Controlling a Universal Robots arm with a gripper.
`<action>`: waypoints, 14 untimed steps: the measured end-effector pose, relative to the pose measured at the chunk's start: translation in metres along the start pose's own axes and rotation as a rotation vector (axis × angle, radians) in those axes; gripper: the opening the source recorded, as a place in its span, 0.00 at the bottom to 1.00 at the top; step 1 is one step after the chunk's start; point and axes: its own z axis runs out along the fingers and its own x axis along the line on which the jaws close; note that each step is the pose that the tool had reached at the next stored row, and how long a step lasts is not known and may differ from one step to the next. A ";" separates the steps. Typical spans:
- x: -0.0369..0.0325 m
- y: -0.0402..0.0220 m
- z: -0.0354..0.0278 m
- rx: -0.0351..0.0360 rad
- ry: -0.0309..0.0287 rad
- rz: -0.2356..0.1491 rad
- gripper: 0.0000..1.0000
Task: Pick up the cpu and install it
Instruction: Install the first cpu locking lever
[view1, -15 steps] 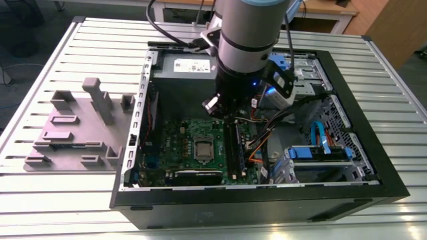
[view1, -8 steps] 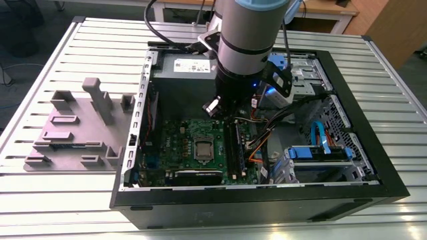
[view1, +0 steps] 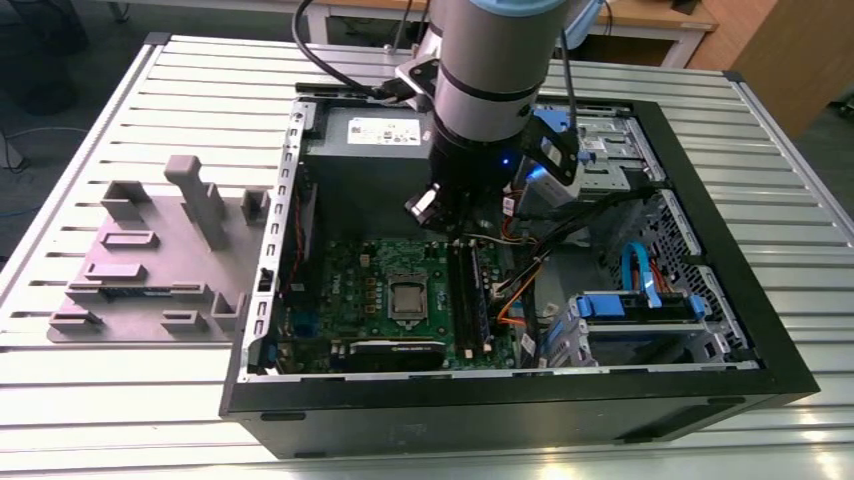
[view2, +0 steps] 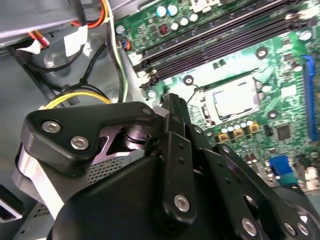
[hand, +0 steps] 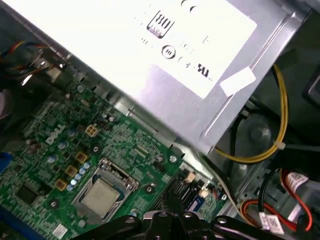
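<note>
Exterior view has the arm reaching down into the open computer case (view1: 747, 340), its wide wrist blocking the gripper (view1: 454, 225) so the fingers can't really be made out there. The cpu (view1: 406, 296) already sits in the socket on the green motherboard (view1: 350, 285), well apart from the gripper. Second wrist view shows the cpu (view2: 235, 98) past the black linkage, with the jaws looking closed together on nothing. First wrist view cuts the gripper (hand: 172, 220) off at the edge, under the grey box (hand: 165, 85).

Dull silver metal cpu (hand: 102, 197); glossy green motherboard (hand: 45, 150); claw (view2: 172, 107) seemingly matt black plastic.
</note>
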 end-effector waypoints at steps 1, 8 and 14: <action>-0.0008 0.0013 0.0007 0.0000 0.0000 0.000 0.11; 0.0017 0.0075 0.0046 0.0005 -0.0008 0.000 0.11; 0.0046 0.0130 0.0102 0.0024 -0.0034 0.000 0.11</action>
